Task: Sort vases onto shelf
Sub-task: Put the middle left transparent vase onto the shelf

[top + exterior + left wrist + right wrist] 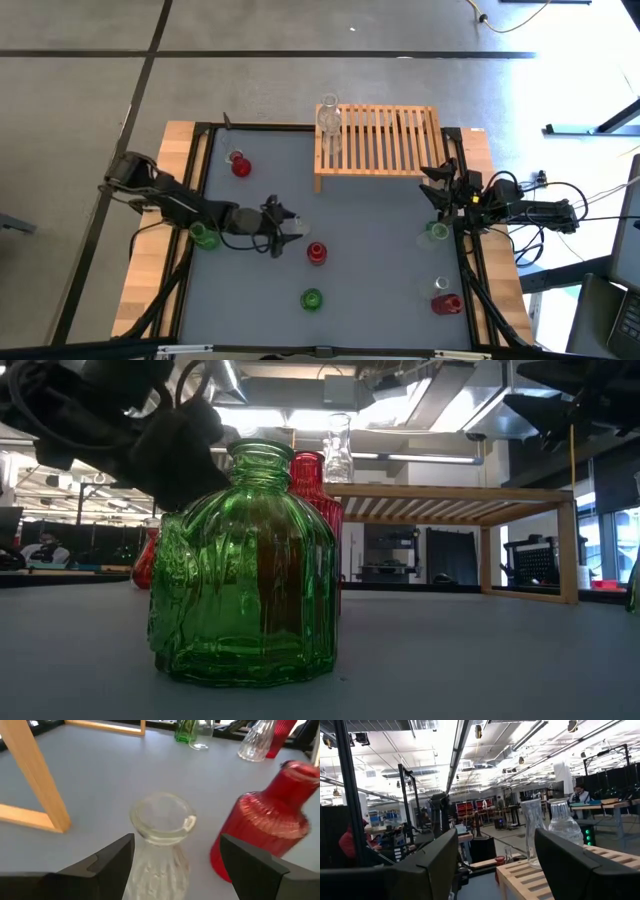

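A clear glass vase [162, 827] stands upright on the grey table between the fingers of my left gripper [175, 857], which is open and comes at it nearly level; I see no touch. A red vase [270, 830] stands just beside it. In the high view my left gripper [288, 230] is left of the table's middle. Two clear vases [328, 118] stand on the left end of the slatted wooden shelf [385, 140]. My right gripper [433, 187] waits open at the right edge, raised.
More vases stand about: red [240, 165] at the far left, green [204, 236] under my left arm, green [312, 298] near the front, red [447, 303] and clear [440, 287] at the front right, a greenish one [437, 233] by the right edge.
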Robot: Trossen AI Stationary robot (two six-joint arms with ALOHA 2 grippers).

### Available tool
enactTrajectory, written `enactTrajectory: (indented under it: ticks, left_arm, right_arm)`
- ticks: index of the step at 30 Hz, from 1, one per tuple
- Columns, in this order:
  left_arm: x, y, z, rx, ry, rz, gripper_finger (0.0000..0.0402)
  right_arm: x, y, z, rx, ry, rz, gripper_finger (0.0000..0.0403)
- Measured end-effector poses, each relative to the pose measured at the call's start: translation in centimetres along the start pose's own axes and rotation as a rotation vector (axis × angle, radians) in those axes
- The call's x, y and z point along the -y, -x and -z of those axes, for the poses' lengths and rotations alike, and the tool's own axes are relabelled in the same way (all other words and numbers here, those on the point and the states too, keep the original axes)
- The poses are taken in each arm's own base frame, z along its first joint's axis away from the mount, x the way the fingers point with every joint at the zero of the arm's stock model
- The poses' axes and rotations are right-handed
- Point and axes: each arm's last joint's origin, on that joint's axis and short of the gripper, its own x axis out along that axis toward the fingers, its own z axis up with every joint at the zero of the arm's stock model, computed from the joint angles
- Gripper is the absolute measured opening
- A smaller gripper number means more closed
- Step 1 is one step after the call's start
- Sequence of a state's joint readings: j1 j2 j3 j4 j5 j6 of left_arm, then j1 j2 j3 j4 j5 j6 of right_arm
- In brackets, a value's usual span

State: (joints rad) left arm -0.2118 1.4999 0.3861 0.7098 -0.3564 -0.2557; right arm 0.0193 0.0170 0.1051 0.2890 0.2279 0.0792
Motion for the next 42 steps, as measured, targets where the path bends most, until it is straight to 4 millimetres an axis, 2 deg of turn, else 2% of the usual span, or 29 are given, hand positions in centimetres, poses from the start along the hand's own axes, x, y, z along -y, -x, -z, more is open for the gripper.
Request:
enactTrajectory:
  ticks: [9,24,31,35,42]
  left_arm:
    - [-0.9,-1.5,0.0,0.0,-0.038,-0.049,0.0275]
    - [-0.9,-1.6,-0.2,0.02,-0.058,-0.048,0.0122]
    - [-0.8,-1.3,-0.5,0.03,-0.054,-0.044,0.0114]
    - [-0.1,-1.1,-2.0,0.095,-0.017,-0.075,0.0123]
    - [1.6,-1.0,-6.5,0.1,-0.092,-0.102,0.0127]
  right_arm:
    - [0.0,0.0,0.0,-0.002,0.005,0.0,0.025]
    - [0.0,0.0,0.4,-0.036,-0.021,0.003,0.025]
    - [0.2,0.0,0.3,-0.028,-0.014,0.046,0.025]
    - [0.2,0.0,0.3,-0.023,-0.01,0.054,0.025]
    - [0.2,0.0,0.2,-0.016,-0.012,0.052,0.025]
